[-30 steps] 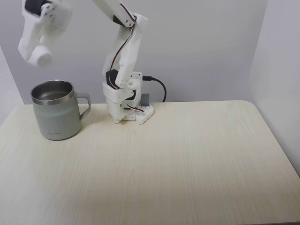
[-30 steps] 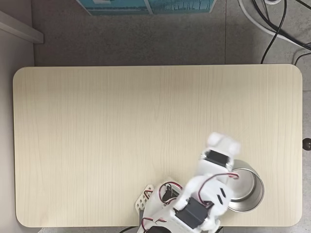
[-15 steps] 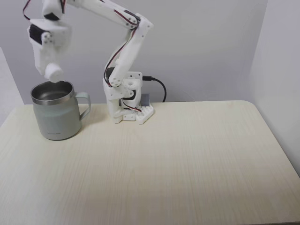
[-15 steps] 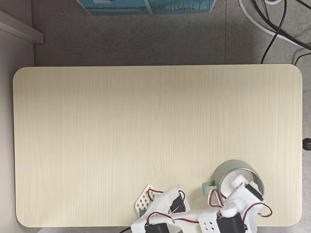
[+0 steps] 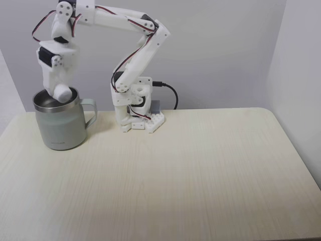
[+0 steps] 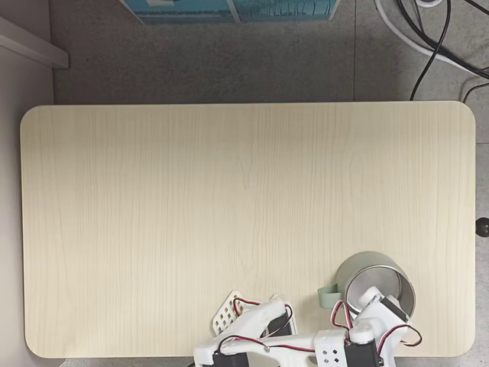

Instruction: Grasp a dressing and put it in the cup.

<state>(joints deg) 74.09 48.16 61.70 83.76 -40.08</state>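
A pale grey wall backs the scene in a fixed view from the front, and a grey speckled floor surrounds the pale wood-grain rectangular worktop with rounded corners in a fixed view from above. Beyond the worktop's far edge in that upper view lies the edge of a teal box, with black and white cables trailing over the floor past the far right corner.

The large pale grey-green metal mug with a shiny steel rim and side handle stands on the worktop near its rear left corner in the front view, which is the near right corner from above. Its handle points toward the arm's base.

The white plastic robot arm, threaded with red and black wires, rises from a white base bolted at the rear edge, just beside the mug; a black cable runs out of the base toward the wall. The arm bends up and over, so its wrist hangs directly above the mug's mouth and, from above, covers part of the steel interior.

The claw points down and is clenched on the small white soft cylindrical roll of gauze, which sits at the level of the steel rim, at the mug's opening. From above the roll's white rounded end shows past the claw.
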